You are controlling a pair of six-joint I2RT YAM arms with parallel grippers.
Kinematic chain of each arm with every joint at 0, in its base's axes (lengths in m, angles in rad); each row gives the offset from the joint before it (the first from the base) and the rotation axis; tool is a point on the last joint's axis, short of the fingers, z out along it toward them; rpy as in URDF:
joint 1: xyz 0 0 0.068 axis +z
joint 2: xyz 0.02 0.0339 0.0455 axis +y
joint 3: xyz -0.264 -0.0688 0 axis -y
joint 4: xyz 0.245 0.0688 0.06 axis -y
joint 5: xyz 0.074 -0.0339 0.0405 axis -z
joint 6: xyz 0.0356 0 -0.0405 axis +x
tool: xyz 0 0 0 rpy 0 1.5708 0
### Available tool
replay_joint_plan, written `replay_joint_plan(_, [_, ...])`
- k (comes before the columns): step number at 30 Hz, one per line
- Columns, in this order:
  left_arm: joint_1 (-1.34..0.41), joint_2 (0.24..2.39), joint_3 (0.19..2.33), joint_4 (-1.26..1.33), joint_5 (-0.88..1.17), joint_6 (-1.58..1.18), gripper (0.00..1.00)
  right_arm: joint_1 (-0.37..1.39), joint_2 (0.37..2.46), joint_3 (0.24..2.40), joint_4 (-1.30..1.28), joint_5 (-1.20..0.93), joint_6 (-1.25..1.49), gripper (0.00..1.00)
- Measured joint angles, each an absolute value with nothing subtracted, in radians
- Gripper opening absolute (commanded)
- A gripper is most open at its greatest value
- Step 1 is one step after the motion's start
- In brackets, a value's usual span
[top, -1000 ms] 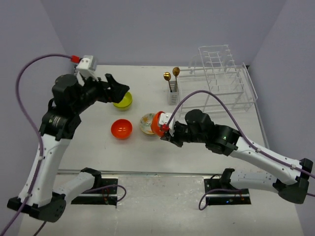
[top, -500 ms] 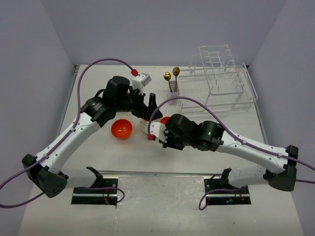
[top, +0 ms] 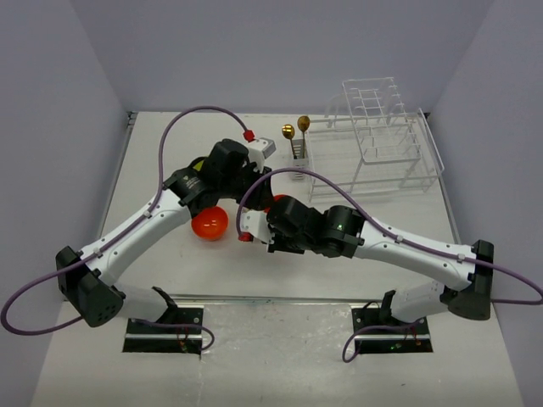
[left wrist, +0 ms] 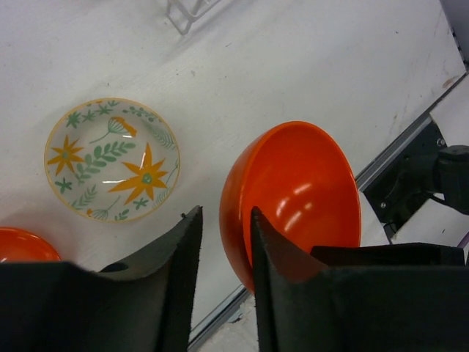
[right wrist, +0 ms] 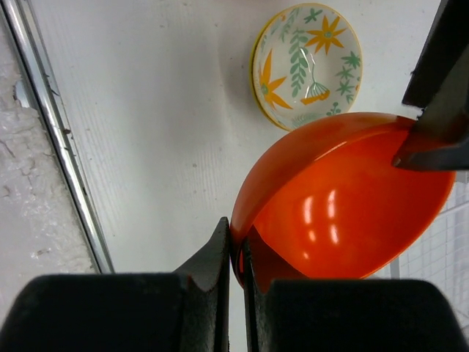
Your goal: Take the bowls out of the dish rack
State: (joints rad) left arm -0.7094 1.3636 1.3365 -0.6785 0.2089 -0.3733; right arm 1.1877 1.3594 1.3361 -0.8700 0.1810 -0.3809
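My right gripper (right wrist: 238, 235) is shut on the rim of an orange bowl (right wrist: 344, 213), holding it tilted above the table mid-scene (top: 280, 202). My left gripper (left wrist: 227, 213) straddles the opposite rim of that bowl (left wrist: 293, 198), one finger inside and one outside, with a gap still showing on the outer side. The floral bowl (left wrist: 111, 159) lies flat on the table just beyond. A second orange bowl (top: 209, 223) rests on the table to the left. The lime-green bowl (top: 196, 161) is mostly hidden behind my left arm. The white dish rack (top: 382, 144) stands at the back right, with no bowl visible in it.
Two gold spoons (top: 297, 130) stand in the small caddy (top: 299, 163) on the rack's left side. Both arms cross over the table's middle with purple cables looping above them. The table's front edge and metal rail (right wrist: 51, 147) lie close below the held bowl.
My left arm swung from the lime-green bowl to the centre, and its jaws narrowed around the held orange bowl's rim. The right arm turned with the bowl.
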Motion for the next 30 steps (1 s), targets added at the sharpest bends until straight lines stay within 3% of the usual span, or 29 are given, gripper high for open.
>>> replay_joint_plan(2, [-0.719, 1.367, 1.336, -0.682, 0.192, -0.373, 0.25, 1.193, 1.378, 1.342, -0.870, 0.193, -0.387, 0.00])
replay_joint_plan(4, [-0.727, 1.372, 1.336, -0.686, 0.171, -0.373, 0.02, 1.196, 1.399, 1.351, -0.871, 0.203, -0.390, 0.00])
replay_joint_plan(5, [-0.730, 1.376, 1.336, -0.690, 0.154, -0.369, 0.00, 1.199, 1.412, 1.359, -0.870, 0.206, -0.395, 0.00])
replay_joint_plan(13, [-0.746, 1.392, 1.325, -0.722, 0.062, -0.330, 0.00, 1.219, 1.454, 1.375, -0.849, 0.227, -0.404, 0.03])
replay_joint_plan(16, [-0.748, 1.365, 1.297, -0.708, 0.025, -0.329, 0.00, 1.222, 1.447, 1.340, -0.793, 0.240, -0.407, 0.28])
replay_joint_plan(18, [-0.746, 1.339, 1.263, -0.709, -0.018, -0.339, 0.00, 1.224, 1.429, 1.304, -0.743, 0.275, -0.404, 0.56])
replay_joint_plan(19, [-0.746, 1.334, 1.256, -0.710, -0.028, -0.342, 0.00, 1.224, 1.415, 1.286, -0.722, 0.289, -0.405, 0.56])
replay_joint_plan(22, [-0.742, 1.303, 1.213, -0.695, -0.073, -0.369, 0.00, 1.224, 1.351, 1.212, -0.645, 0.333, -0.402, 0.84])
replay_joint_plan(24, [-0.739, 1.277, 1.173, -0.678, -0.101, -0.399, 0.00, 1.224, 1.304, 1.168, -0.599, 0.365, -0.399, 0.91])
replay_joint_plan(25, [-0.735, 1.258, 1.142, -0.661, -0.115, -0.414, 0.00, 1.224, 1.278, 1.146, -0.577, 0.381, -0.395, 0.99])
replay_joint_plan(30, [-0.562, 1.089, 0.942, -0.596, -0.133, -0.508, 0.00, 1.224, 1.111, 1.015, -0.467, 0.436, -0.353, 0.99])
